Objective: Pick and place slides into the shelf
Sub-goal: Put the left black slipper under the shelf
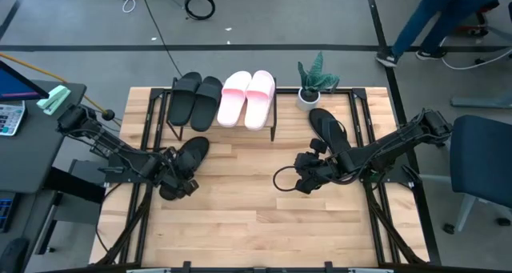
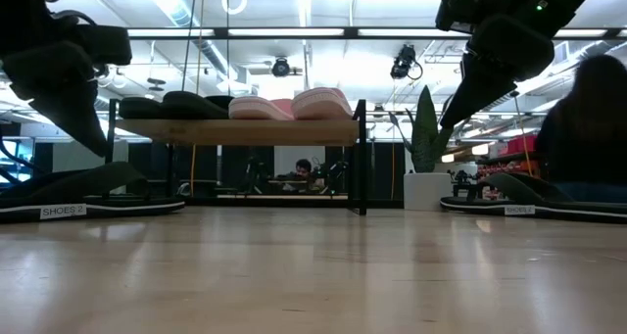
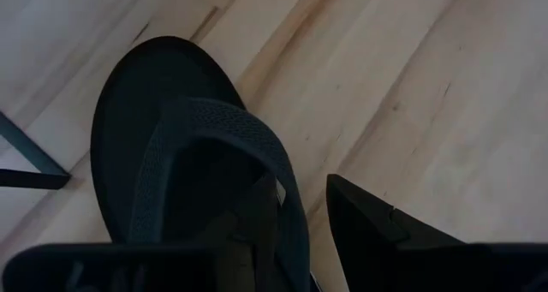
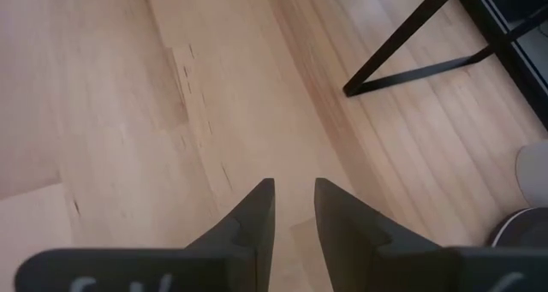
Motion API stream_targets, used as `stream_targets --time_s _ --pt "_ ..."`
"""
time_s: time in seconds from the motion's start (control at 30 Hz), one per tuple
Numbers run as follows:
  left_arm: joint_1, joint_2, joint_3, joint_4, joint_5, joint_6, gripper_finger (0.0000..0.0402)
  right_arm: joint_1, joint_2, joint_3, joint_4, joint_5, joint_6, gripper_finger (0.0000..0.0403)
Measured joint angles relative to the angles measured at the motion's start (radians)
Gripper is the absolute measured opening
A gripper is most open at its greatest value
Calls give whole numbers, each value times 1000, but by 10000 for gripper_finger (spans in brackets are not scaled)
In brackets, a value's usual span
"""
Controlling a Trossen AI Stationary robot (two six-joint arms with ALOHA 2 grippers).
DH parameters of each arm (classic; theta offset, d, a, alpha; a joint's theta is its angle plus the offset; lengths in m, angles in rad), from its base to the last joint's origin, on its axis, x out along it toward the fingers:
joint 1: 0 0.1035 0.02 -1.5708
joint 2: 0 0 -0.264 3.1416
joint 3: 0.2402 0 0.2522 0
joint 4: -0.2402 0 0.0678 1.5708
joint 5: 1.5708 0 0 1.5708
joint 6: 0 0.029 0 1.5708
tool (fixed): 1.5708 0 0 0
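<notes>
1. The left gripper (image 1: 180, 185) hangs low over a black flip-flop (image 1: 186, 161) on the table (image 1: 240, 217); in its wrist view one finger (image 3: 377, 241) sits just beside the strap (image 3: 231, 138), and whether it grips the strap cannot be told.
2. The right gripper (image 4: 294, 208) hovers over bare wood, its fingers a narrow gap apart and holding nothing.
3. A second black flip-flop (image 1: 330, 130) lies just behind the right gripper, under its arm.
4. Beyond both grippers stands the shelf (image 2: 235, 130), carrying the black slides (image 1: 194, 99) and pink slides (image 1: 248, 98).
5. A potted plant (image 1: 314, 79) stands beside the shelf.
</notes>
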Motion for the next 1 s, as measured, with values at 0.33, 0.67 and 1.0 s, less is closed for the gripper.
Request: stream_targets --time_s 0.33,0.67,1.0 --pt "18 2 0 1 0 -38 110 0 0 0 0 -1 0 91" --pt "18 150 -1 23 -54 -93 110 0 0 0 0 -1 0 91" --pt "79 260 -1 31 -127 -158 77 0 0 0 0 0 0 91"
